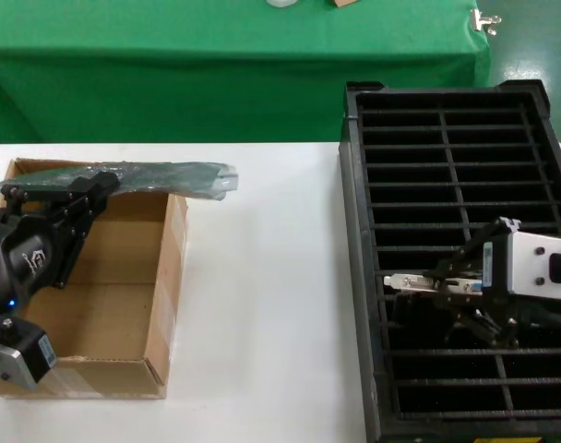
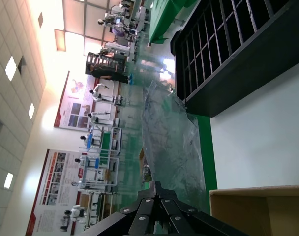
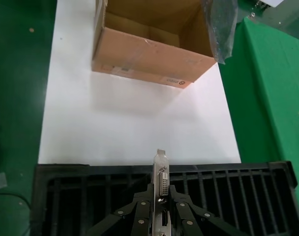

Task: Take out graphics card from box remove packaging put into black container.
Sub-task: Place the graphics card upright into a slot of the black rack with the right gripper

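Holding card: the right gripper point(image 1: 451, 286) is clamped on the small black graphics card with its shiny silver end bracket point(image 1: 414, 281), edge-down over the left column of the large black slotted plastic crate point(image 1: 354, 231).
Card position: in the right wrist view the bracket point(image 3: 161, 172) stands upright between the fingers above a partition near the crate's wall; whether the board has entered a slot cannot be told.
Done so far: the card is out of the brown corrugated cardboard box point(image 1: 161, 323) and bare of its wrapping.
Left to do: by my reading, only lowering the card into a slot and letting go.
Packaging: the crinkly grey-silver anti-static bag point(image 1: 184, 178) is pinched at one end by the left gripper point(image 1: 89, 196), stretching out past the box's far edge; the left wrist view shows it point(image 2: 171, 142) hanging flat and empty.
Box: open-topped, nothing visible inside, on the white table point(image 1: 262, 305), well apart from the crate.
Surroundings: a green-draped table point(image 1: 225, 65) stands behind.
In the way: thin partitions point(image 1: 447, 185) flank the card; a tilted board would likely catch on them.
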`<state>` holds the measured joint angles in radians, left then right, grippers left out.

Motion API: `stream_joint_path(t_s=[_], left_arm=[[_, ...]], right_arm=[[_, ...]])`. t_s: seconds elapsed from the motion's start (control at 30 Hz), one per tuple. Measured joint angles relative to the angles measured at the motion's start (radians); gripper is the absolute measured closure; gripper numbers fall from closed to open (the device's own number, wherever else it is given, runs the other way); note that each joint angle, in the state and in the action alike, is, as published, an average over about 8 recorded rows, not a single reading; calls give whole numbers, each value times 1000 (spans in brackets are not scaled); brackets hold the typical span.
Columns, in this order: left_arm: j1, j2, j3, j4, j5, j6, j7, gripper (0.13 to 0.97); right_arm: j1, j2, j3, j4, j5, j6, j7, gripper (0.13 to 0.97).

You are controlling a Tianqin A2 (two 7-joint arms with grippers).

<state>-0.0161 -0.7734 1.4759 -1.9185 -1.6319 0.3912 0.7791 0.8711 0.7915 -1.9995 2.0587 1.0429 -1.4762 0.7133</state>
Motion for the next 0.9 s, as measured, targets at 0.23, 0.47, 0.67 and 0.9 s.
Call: stream_joint_path(t_s=[0.23, 0.47, 0.67, 0.9], left_arm=[[0, 0, 0, 0, 0, 0, 0, 958], [0, 0, 0, 0, 0, 0, 0, 958], [0, 0, 0, 0, 0, 0, 0, 958], [0, 0, 0, 0, 0, 0, 0, 958]], right_arm=[[-45, 28, 34, 1, 43, 28, 5, 907], [-101, 54, 63, 1, 52, 83, -16, 907], [-155, 72, 87, 1, 50, 137, -37, 907], [-209, 95, 117, -1, 47, 187, -55, 907]])
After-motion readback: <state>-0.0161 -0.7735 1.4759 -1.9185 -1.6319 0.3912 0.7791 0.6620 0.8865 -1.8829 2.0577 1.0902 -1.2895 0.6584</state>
